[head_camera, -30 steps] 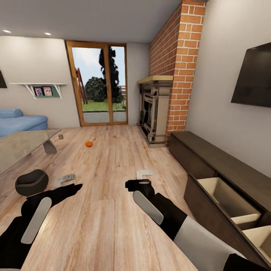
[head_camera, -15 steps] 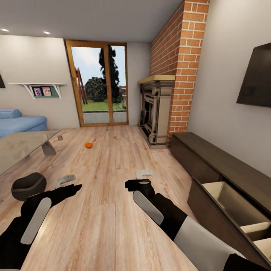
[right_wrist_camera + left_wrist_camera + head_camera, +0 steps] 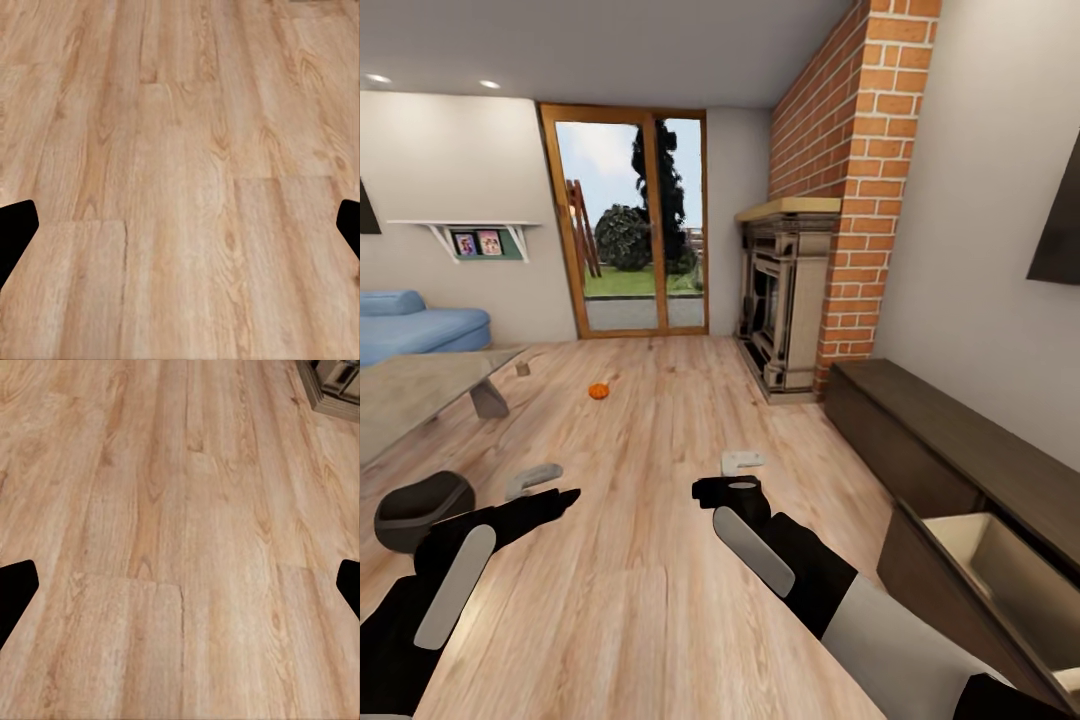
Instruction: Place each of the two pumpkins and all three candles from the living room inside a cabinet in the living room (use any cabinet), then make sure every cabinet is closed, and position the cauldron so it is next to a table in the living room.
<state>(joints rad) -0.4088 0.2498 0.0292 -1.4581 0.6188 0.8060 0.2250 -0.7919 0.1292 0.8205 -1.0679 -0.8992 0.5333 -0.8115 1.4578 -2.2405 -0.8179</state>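
Both arms were held out low over the wooden floor. The left hand had its fingers spread, with bare planks showing between the dark fingertips in the left wrist view. The right hand was likewise spread and held nothing, with planks between its fingertips in the right wrist view.

A small orange pumpkin lay on the floor in the middle of the room, well ahead of the hands. A stubby grey-beige candle stood on the floor farther back, near the far corner of the glass-topped coffee table. The dark cauldron sat on the floor just beside the left arm, near the table's front.

Along the right wall ran the low dark-brown cabinet; its nearer front stood pulled out, with a pale interior. Beyond it stood the fireplace against the brick chimney.
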